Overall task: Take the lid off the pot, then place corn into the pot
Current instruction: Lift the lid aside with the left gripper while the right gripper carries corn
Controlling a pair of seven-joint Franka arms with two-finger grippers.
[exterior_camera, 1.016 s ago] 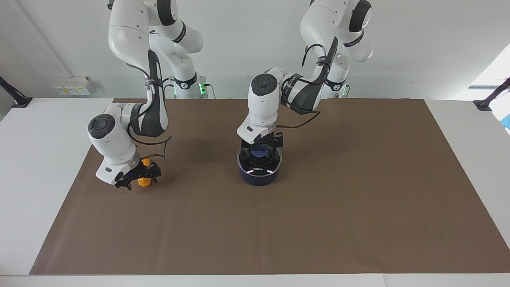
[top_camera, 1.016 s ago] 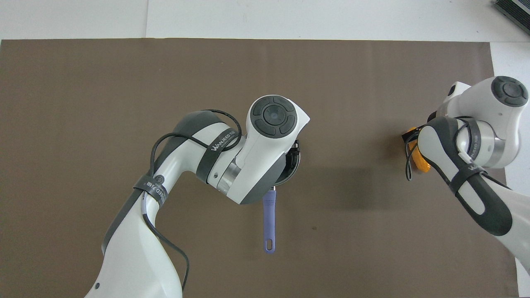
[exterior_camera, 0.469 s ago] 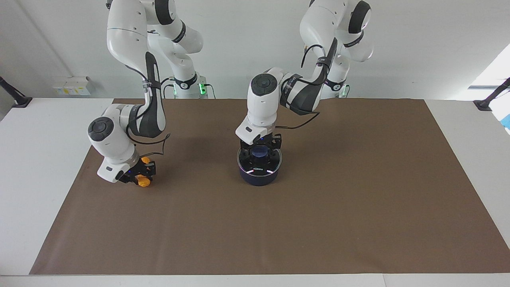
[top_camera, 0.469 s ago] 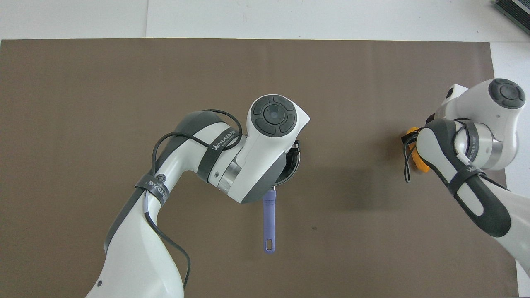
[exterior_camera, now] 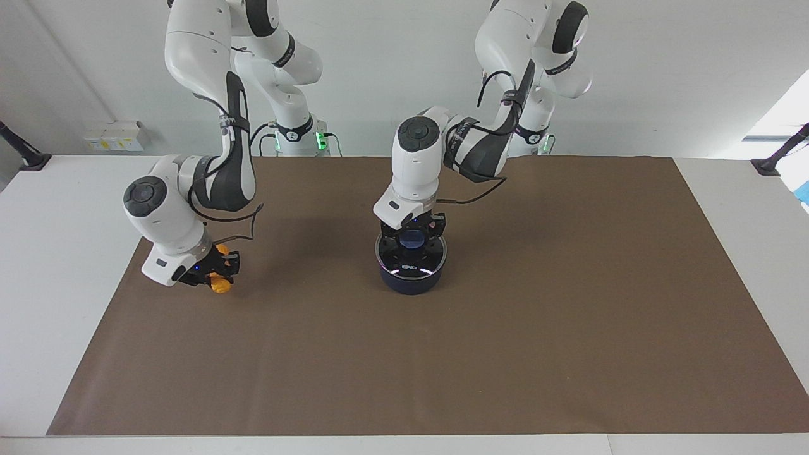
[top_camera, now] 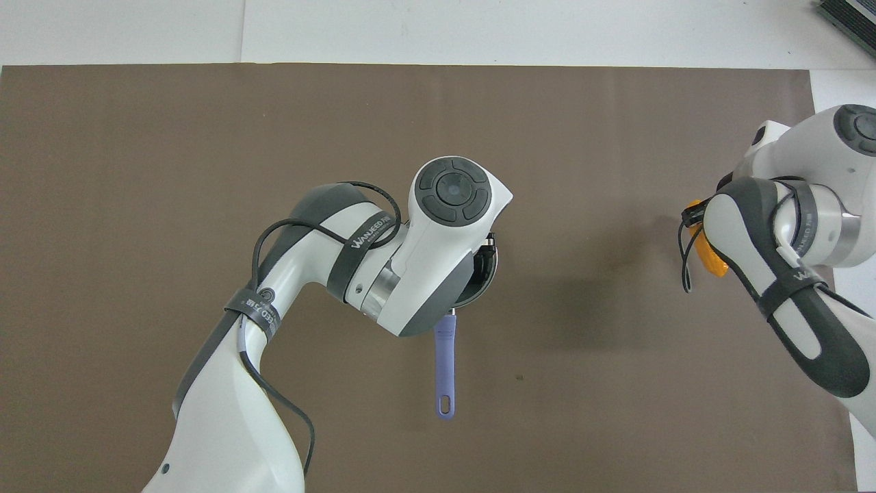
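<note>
Gripping both things at once, the arms now need clean, separate lifts. The left fingers point(exterior_camera: 413, 229) sit down on the blue knob of the lid point(exterior_camera: 411, 251), narrowed around it on either side; whether they have fully pinched it I cannot tell. The lid lies seated on the pot point(exterior_camera: 409, 278), which stands mid-bench on the brown mat point(exterior_camera: 569, 316), its handle point(top_camera: 445, 366) pointing toward the robots. The right fingers point(exterior_camera: 217, 273) are closed on the corn point(exterior_camera: 220, 285), just above the mat close to its edge at the right arm's end of the bench; from above only a sliver of corn point(top_camera: 705, 253) shows past the wrist. To do this step well, I judge the left fingers should finish squeezing before any pull, then rise straight up so the metal rim clears the pot wall without dragging the pot along. A tilted lift risks the glass slipping off a round knob. Carry the lid well aside, toward the left arm's end, leaving the mouth open. The corn, held across its middle, should travel level and arrive only once the lid is clear, then go in lengthwise.
</note>
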